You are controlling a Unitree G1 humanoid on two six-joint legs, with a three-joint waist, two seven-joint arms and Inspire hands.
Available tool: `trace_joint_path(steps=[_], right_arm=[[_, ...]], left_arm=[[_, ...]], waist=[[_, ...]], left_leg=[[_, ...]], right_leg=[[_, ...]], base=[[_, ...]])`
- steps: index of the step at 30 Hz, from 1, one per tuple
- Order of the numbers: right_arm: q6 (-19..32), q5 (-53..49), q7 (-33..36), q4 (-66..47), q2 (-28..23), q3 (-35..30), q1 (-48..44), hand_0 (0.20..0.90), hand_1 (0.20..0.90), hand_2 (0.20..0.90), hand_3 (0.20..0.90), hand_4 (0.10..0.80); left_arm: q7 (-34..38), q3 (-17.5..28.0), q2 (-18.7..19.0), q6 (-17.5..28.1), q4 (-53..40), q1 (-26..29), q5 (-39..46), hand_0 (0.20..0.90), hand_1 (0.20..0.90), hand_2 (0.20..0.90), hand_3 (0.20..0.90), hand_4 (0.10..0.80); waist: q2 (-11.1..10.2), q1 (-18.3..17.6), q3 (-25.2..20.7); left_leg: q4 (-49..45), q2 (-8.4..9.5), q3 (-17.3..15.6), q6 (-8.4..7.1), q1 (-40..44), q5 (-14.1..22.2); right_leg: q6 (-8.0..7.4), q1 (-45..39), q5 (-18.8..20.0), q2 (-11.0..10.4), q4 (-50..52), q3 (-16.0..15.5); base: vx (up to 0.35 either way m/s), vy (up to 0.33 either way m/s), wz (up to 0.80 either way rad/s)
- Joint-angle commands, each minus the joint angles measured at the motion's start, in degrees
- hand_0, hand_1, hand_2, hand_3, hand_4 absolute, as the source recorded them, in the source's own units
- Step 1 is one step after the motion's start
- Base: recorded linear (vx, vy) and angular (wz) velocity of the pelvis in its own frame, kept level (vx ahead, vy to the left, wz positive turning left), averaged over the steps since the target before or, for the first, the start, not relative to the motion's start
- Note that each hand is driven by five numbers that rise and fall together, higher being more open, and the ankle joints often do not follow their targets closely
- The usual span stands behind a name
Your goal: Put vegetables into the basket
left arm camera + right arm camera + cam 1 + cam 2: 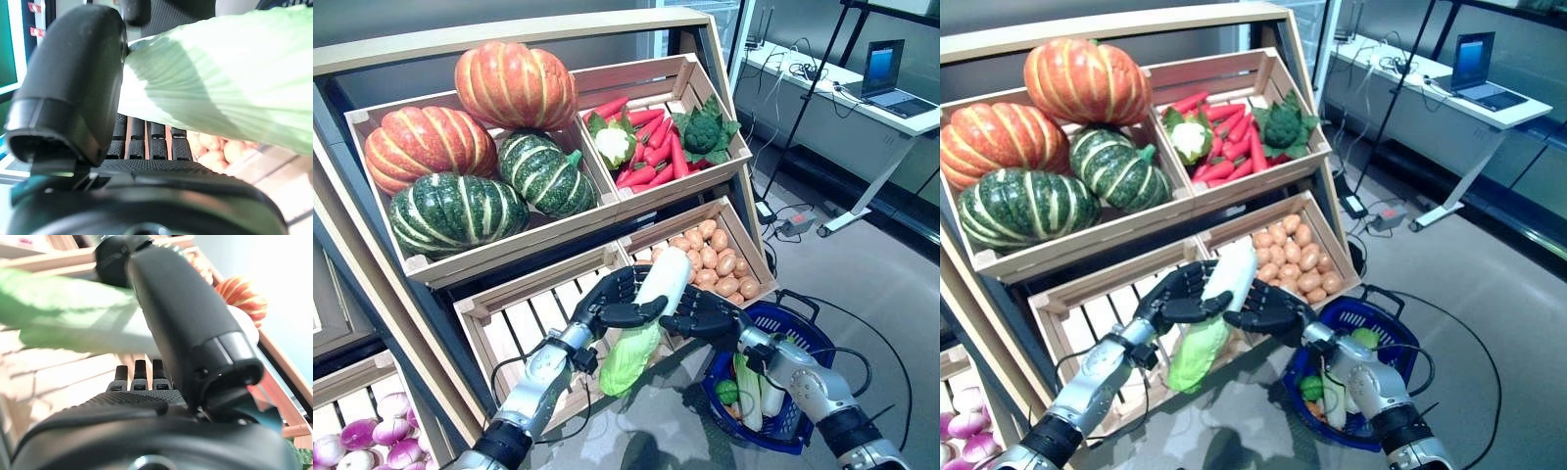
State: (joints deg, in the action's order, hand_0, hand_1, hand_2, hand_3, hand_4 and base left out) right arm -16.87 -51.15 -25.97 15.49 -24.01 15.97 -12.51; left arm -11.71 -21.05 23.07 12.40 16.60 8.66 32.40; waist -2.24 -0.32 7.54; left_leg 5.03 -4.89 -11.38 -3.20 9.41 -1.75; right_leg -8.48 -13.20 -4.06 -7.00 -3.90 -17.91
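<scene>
Mid-transfer: I've got the cabbage [646, 318] held in my left hand in front of the lower shelf crates, stalk end up, leaves hanging down. Left hand [612, 304] has thumb and fingers wrapped on it; right hand [705, 315] is open at its other side. Basket [808, 333] sits on the floor at the rack's lower right corner, already holding some greens. Next, I judge: swing right, lower over the basket, let go. Rack [509, 44] above holds pumpkins [475, 137], red peppers, cauliflower, broccoli. Desk [862, 108] with laptop [886, 69] behind.

occluded: basket [808, 338] contents, partly | by: right arm
</scene>
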Motion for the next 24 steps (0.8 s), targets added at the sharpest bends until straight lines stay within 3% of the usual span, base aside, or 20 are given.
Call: trace_joint_path(steps=[1, 11, 24], right_arm=[[-0.4, -11.6, -0.5, 0.5, 4.6, -0.7, -9.2, 0.9, 0.9, 0.9, 0.9, 0.8], [-5.3, -14.0, -1.3, 3.4, 7.0, 2.0, -10.6, 0.9, 0.9, 0.9, 0.9, 0.8], [-6.6, -10.9, -3.6, 6.9, 3.9, 1.4, -4.7, 0.9, 0.9, 0.9, 0.9, 0.8]], left_arm=[[-2.7, -0.9, -2.5, 9.2, -4.9, 7.7, 3.6, 0.3, 0.3, 0.3, 0.3, 0.4], [-2.0, -3.9, -3.2, 10.7, -7.3, 9.6, 3.7, 0.3, 0.3, 0.3, 0.3, 0.4], [-0.2, -0.2, 1.0, 10.9, -10.0, 10.0, 2.5, 0.3, 0.3, 0.3, 0.3, 0.4]], waist=[[0.0, 1.5, -4.6], [-0.2, 2.4, -5.2], [-0.2, 2.5, -5.0]], left_leg=[[0.0, 0.09, -1.4, 0.02, 1.1, 5.5], [0.0, 0.2, -0.5, 0.08, 1.3, 5.6], [0.0, 0.28, 0.2, 0.12, 1.2, 5.5]], right_leg=[[2.64, 3.2, 3.6, 0.7, -1.1, 0.1], [2.64, 2.5, 3.4, 0.5, -1.1, -0.4], [2.63, 2.5, 3.4, 0.2, -1.1, -0.3]], base=[[0.011, 0.0, 0.05], [0.018, 0.005, 0.06], [0.006, 0.005, 0.03]])
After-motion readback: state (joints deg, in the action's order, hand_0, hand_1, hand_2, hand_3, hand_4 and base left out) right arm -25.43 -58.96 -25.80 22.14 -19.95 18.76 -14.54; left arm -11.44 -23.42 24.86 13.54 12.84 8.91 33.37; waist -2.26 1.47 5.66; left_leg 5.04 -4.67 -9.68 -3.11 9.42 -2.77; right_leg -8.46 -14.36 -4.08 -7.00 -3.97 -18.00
